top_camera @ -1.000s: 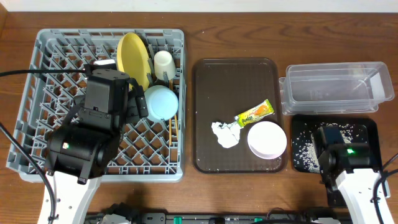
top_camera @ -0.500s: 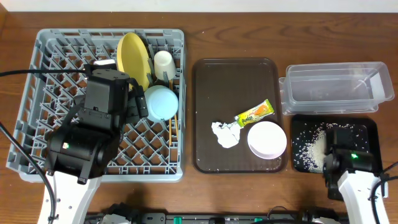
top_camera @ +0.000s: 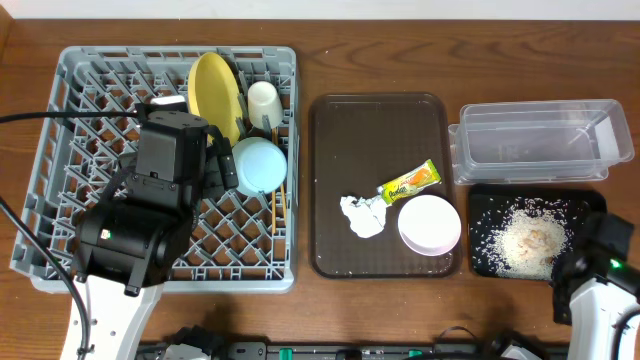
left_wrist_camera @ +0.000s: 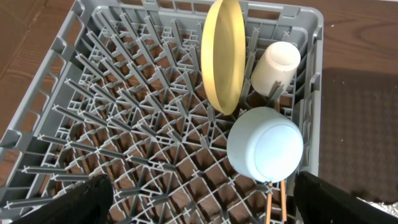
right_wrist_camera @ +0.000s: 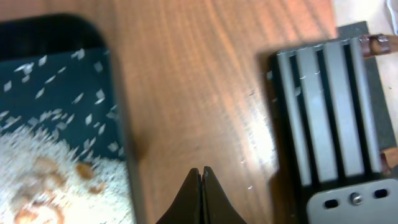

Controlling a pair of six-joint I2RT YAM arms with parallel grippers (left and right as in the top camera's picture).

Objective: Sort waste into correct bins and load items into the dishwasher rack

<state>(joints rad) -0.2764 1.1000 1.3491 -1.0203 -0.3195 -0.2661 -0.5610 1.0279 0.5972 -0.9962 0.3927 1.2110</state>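
Right pincer (right_wrist_camera: pixel 201 177): fingers pressed together, holding nothing, over bare tabletop (right_wrist_camera: pixel 199 74) just beside the rim of the black tray (top_camera: pixel 478 195). Judged parked clear of the bin.

Black tray holds the rice crumbs (top_camera: pixel 528 243), heaped toward its middle with loose grains around. It reads as the food-waste bin, with that part of the sorting done.

Left pincer (left_wrist_camera: pixel 200 186): fingers wide apart, empty, hanging above the near half of the dishwasher rack (top_camera: pixel 90 120). Judged free for the next pick.

White bowl (top_camera: pixel 429 224) sits upright and empty on the brown serving tray (top_camera: pixel 385 130), not yet racked. Crumpled tissue (top_camera: pixel 362 215) lies just beside it. Snack wrapper (top_camera: pixel 411 181) lies a little farther back, close to both. Both are unsorted.

In the rack, chopsticks (top_camera: pixel 277 210) lie flat along the lattice by the right wall, running under the light blue bowl (left_wrist_camera: pixel 265 144). The bowl is tipped with its base toward the camera, probably so it drains.

Farther back, the yellow plate (left_wrist_camera: pixel 221 56) stands on edge between pegs, which keep it upright. White cup (left_wrist_camera: pixel 275 65) leans tilted at the right wall.

Farthest: clear tub (top_camera: pixel 530 140), empty, behind the black tray. Likely meant for the tissue and wrapper.
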